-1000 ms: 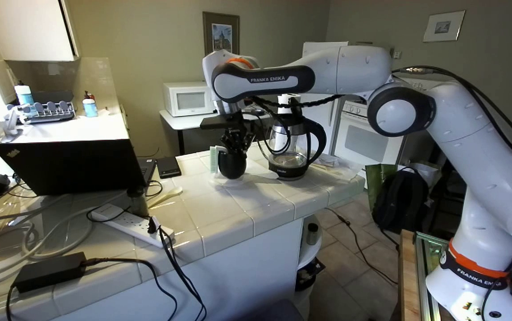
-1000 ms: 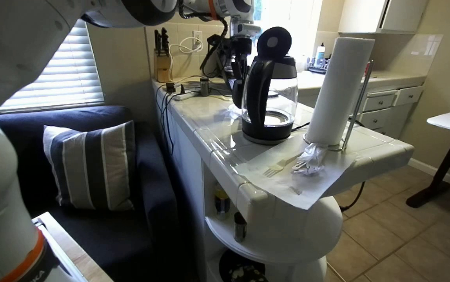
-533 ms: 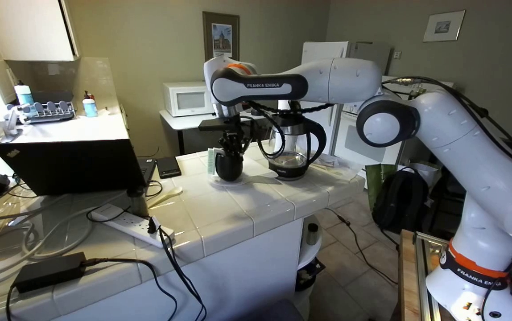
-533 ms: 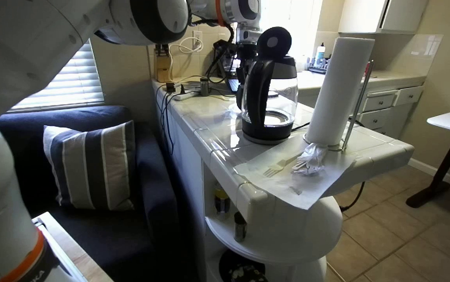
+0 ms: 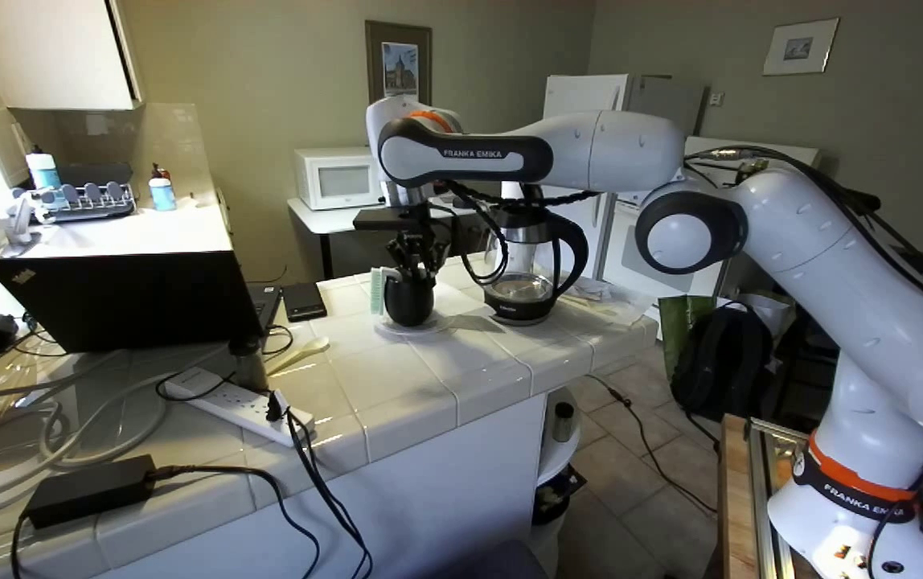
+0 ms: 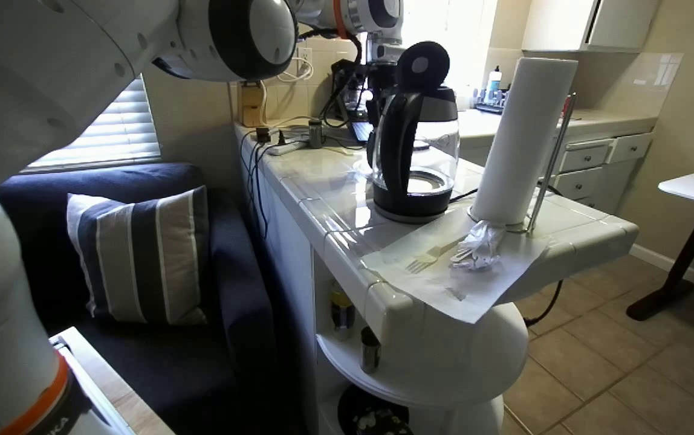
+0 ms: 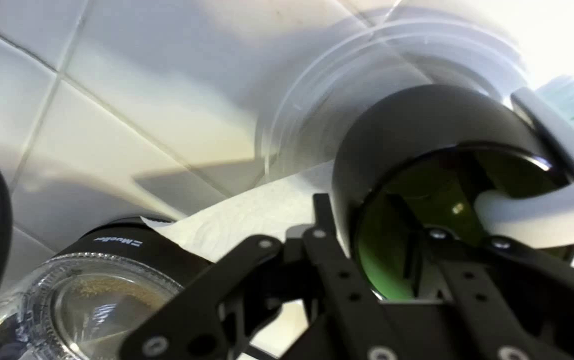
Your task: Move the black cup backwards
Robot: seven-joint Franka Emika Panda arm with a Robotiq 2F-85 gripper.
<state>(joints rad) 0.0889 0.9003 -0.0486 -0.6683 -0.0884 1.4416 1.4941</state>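
Over white tiles (image 5: 421, 374), jaws straddle the rim of the black cup (image 7: 429, 117).

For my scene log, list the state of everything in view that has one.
Black cup: mouth up
Gripper: astride the cup's wall; whether clamped, unclear
Glass carafe: upright, lid raised
Laptop: open
Microwave: shut
Drawers: shut
Power strip: plug inserted
Paper towel roll: standing on end

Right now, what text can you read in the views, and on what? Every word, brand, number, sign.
"FRANKA EMIKA": arm link
"FRANKA EM", rest unclear: base ring
"KA", cropped: same base ring, in an exterior view
"Mueller": carafe base, wrist view
Too small or blurred: laptop lid mark, anything on the blue bottles.
No numbers readable.
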